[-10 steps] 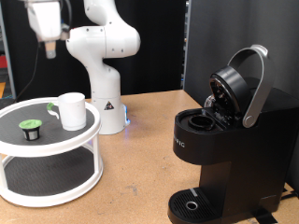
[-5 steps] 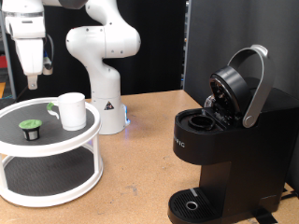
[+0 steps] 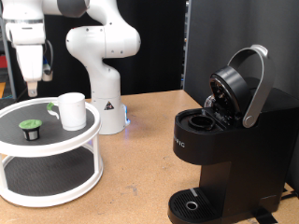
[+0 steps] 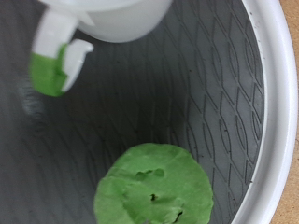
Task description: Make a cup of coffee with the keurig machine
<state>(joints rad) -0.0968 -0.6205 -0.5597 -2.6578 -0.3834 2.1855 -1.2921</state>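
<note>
Gripper (image 3: 31,91) dropped lower over the white tray (image 3: 56,140); grip state unclear. Partly legible branding on the machine. Pod (image 4: 154,187) sits directly below, cup (image 3: 72,109) beside it; keurig machine (image 3: 224,149) lid open.

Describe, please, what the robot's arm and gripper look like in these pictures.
The arm is glossy white, built of rounded, bulbous segments on a flared base that shows a small dark marking and a blue light low down. The gripper has a boxy white body with pale, slim fingers.
</note>
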